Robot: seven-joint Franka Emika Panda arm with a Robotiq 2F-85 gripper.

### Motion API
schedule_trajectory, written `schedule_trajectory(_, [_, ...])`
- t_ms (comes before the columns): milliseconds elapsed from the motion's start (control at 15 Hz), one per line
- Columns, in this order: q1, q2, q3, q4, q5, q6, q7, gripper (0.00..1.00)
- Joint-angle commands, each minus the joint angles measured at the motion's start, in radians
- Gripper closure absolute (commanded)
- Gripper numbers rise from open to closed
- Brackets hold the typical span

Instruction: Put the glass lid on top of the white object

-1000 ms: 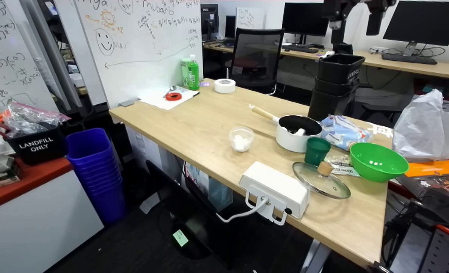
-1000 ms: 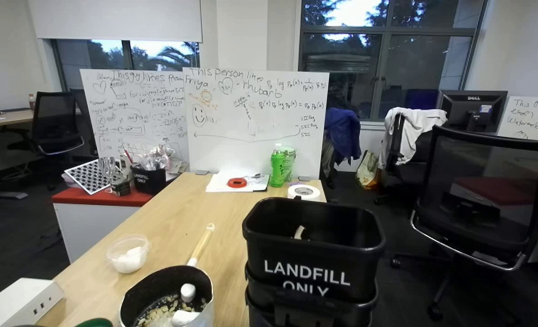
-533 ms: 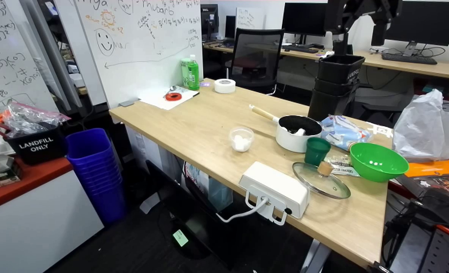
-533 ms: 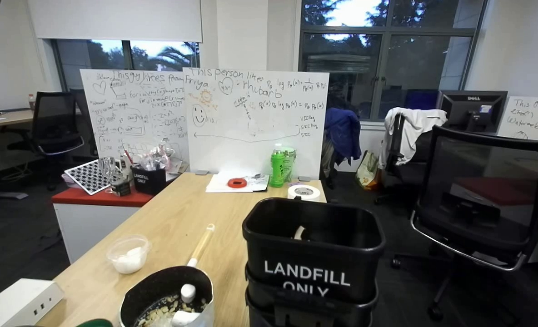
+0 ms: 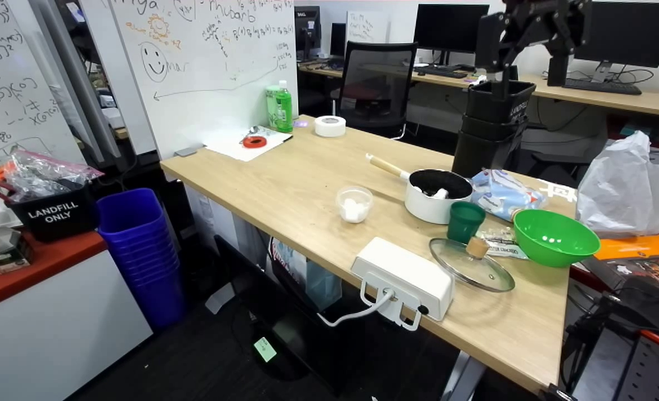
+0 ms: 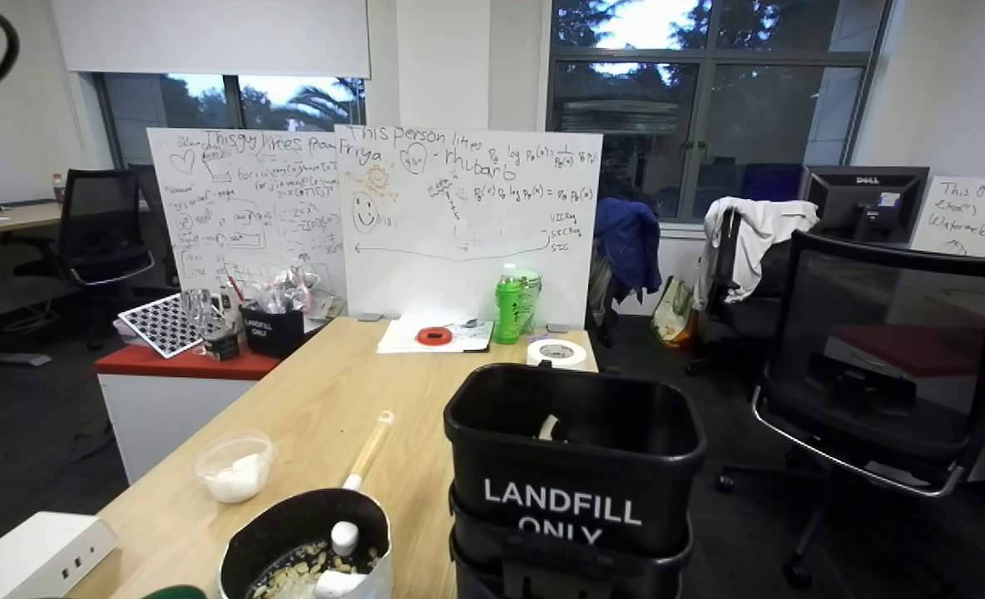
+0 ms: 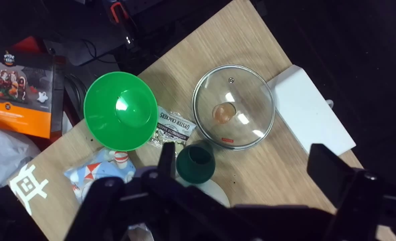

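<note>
A: OK, wrist cam: gripper [image 7: 242, 154] is spread wide, fingers [image 7: 320, 160] well apart, holding nothing.

B: Copy, no load. Where's it hanging?

A: Above the tbl [image 5: 285, 172]. In an exterior view it's up top, overlapping the stacked black bins [image 5: 482, 147] from that angle.

B: And the lid?

A: Glass lid [image 7: 234, 106] is lying on the tbl, wood-coloured knob [image 5: 477, 247] up, thin metal rim all round.

B: White box [image 7: 313, 107]?

A: Just beside the lid, right at the tbl edge. Can't tell if rim & box touch.

B: So lid's not on top.

A: Correct. White cable [image 5: 361, 313] comes out the box's side, past the edge.

B: What else is close, quick?

A: Dk green cup [image 7: 195, 164] just beside the lid, on the side away from the box. Cracker pkt [image 7: 178, 125] next to it, then the bright green bowl [image 7: 120, 111].

B: Pot [image 5: 427, 209]?

A: White one, long handle, just beyond the cup in an exterior view; white bits inside, seen in both exterior views.

B: That clear tub [image 5: 367, 208]?

A: Nearby on the tbl, w/ white stuff in it; can't tell what.
</note>
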Motion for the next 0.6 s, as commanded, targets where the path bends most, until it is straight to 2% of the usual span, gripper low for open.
schedule_trajectory(0, [-0.027, 0.017, -0.031, -0.067, 0.067, 0.088, 0.051, 0.00])
schedule_trajectory(67, [-0.031, 0.024, -0.037, -0.093, 0.064, 0.116, 0.058, 0.00])
schedule_trajectory(133, [-0.024, 0.030, -0.032, -0.059, 0.037, 0.069, 0.035, 0.00])
schedule_trajectory(533, [-0.028, 0.032, -0.037, -0.083, 0.044, 0.100, 0.050, 0.00])
